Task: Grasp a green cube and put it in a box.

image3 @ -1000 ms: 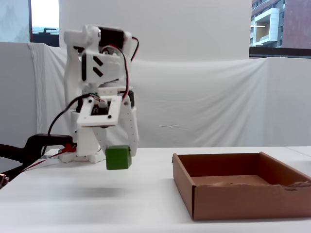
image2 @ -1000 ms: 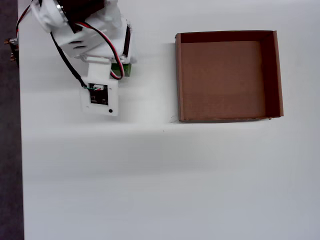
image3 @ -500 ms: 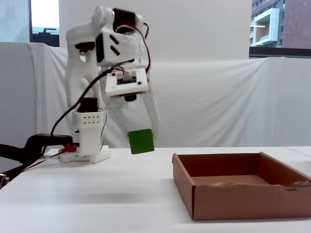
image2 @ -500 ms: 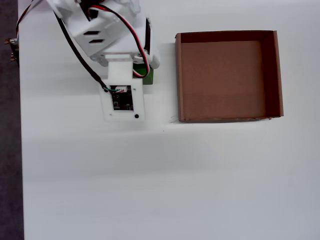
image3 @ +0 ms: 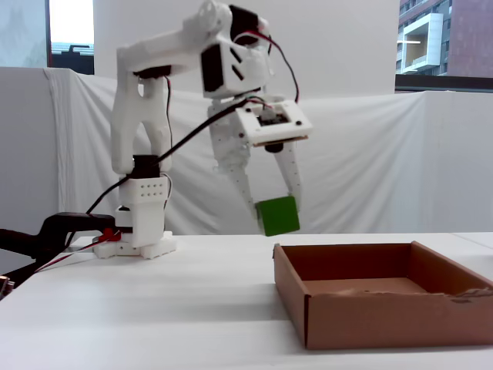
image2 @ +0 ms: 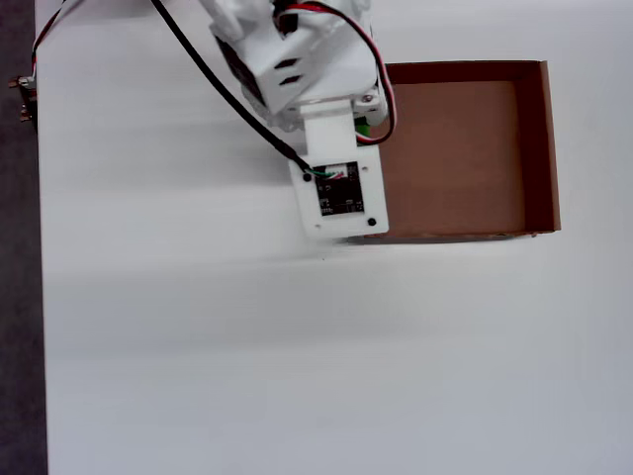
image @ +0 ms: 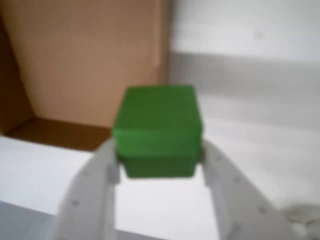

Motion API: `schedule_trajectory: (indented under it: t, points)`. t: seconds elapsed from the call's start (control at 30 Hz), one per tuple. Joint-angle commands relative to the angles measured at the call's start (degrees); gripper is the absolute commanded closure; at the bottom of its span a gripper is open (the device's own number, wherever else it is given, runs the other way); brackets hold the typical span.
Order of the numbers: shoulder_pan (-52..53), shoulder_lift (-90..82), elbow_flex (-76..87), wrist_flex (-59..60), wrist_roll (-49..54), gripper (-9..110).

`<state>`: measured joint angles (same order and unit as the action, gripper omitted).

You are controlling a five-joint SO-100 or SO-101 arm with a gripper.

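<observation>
Above the white counter [image3: 192, 308], the hand [image3: 275, 210] clamps the green cube [image3: 277, 215]; releasing here risks clipping the box [image3: 370, 312] wall.

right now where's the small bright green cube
The small bright-green cube is held in the white two-finger gripper, in the air just above the left wall of the shallow brown cardboard box in the fixed view.

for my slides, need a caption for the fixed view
End effector holds the cube in the air above the box's left edge.
</observation>
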<state>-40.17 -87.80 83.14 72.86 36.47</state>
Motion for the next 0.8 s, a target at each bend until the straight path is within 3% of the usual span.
schedule_trajectory:
  t: [0.0, 0.77]
  points:
    - [-1.8, 0.9, -5.6, 0.2, -0.4, 88]
    - [-10.5, 16.3, -14.4, 0.9, -4.4, 88]
